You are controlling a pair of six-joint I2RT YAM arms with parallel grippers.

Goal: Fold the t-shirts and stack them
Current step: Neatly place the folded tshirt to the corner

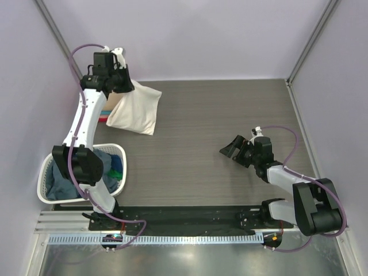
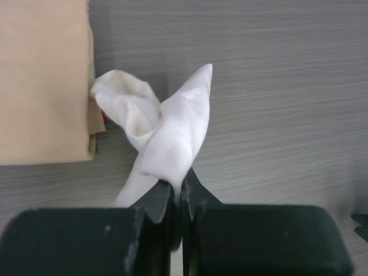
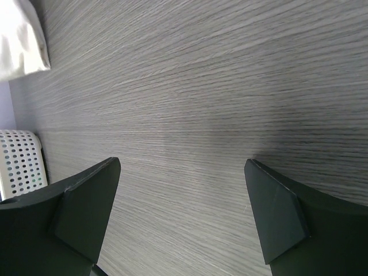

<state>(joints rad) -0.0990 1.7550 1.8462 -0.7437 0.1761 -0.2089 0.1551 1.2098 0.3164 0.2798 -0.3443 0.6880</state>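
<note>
My left gripper [image 1: 127, 84] is at the far left of the table, shut on a corner of the folded cream-white t-shirt [image 1: 135, 110], which hangs down to the table. In the left wrist view the gripper [image 2: 179, 181] pinches a bunched white fold [image 2: 172, 132]. A folded tan shirt [image 2: 40, 75] lies beside it, with thin teal and red edges [image 1: 103, 118] showing under it. My right gripper [image 1: 233, 150] is open and empty low over bare table at the right; its fingers [image 3: 86, 201] are wide apart. Dusty-blue [image 1: 64, 178] and green [image 1: 117, 171] shirts lie in the basket.
The white slatted laundry basket [image 1: 118, 150] stands at the near left, next to the left arm's base; its wall shows in the right wrist view [image 3: 20, 167]. Walls close the table on the left, back and right. Dark wood tabletop [image 1: 218, 115] lies between the arms.
</note>
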